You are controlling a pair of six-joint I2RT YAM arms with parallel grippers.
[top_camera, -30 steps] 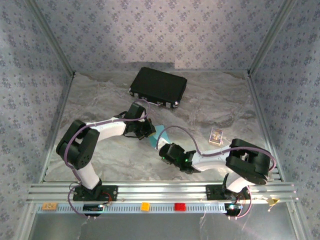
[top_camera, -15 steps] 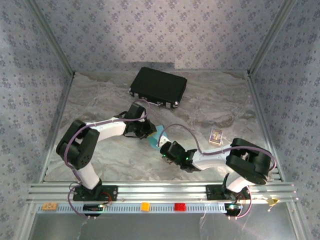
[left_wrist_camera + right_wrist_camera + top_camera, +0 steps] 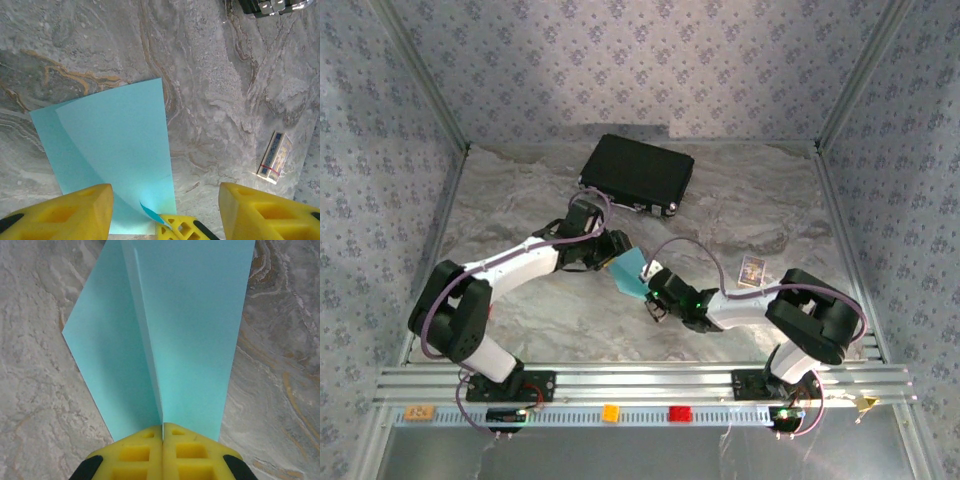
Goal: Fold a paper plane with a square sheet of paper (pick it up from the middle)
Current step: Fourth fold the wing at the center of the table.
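"So why pinch the square sheet of paper (image 3: 190,315) out on the table (image 3: 510,200)?"

"The right gripper (image 3: 162,427) clamps its raised crease, fixing the fold; the left gripper (image 3: 165,202) gapes empty, seemingly just above, free to press."

Matt blue paper (image 3: 190,315), marble-patterned table (image 3: 225,100)

The left arm (image 3: 520,262) reaches forward and right, the left claw (image 3: 165,200) spread wide, pointing down. The right arm (image 3: 750,305) lies low, forearm stretched left. The right claw (image 3: 162,432) has its 2 fingers pressed together on the paper (image 3: 195,315), their tip between the left fingers.
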